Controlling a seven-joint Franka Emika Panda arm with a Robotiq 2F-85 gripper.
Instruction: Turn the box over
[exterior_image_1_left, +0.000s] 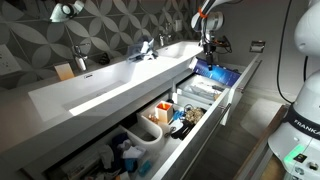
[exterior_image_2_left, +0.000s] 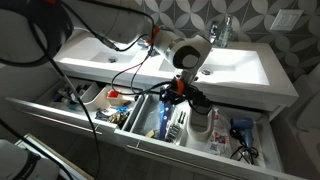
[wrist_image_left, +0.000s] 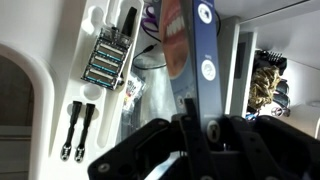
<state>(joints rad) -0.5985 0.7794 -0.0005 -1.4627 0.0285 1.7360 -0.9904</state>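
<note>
The box (wrist_image_left: 195, 50) is a long flat blue carton with white round marks and a picture of teeth. It is held up in the open drawer and shows in both exterior views (exterior_image_1_left: 215, 72) (exterior_image_2_left: 165, 118). My gripper (wrist_image_left: 190, 125) holds the box by its near end. Its dark fingers are close together with the box's edge between them. They touch the box. The gripper also shows in both exterior views (exterior_image_1_left: 209, 45) (exterior_image_2_left: 181, 93).
The drawer (exterior_image_1_left: 190, 125) under the long white sink (exterior_image_1_left: 110, 80) is pulled out and crowded with toiletries. A white organiser tray holds razor cartridges (wrist_image_left: 107, 55) and two black tools (wrist_image_left: 78, 130). A white cup (exterior_image_1_left: 148, 135) and a hair dryer (exterior_image_2_left: 240, 132) lie in the drawer.
</note>
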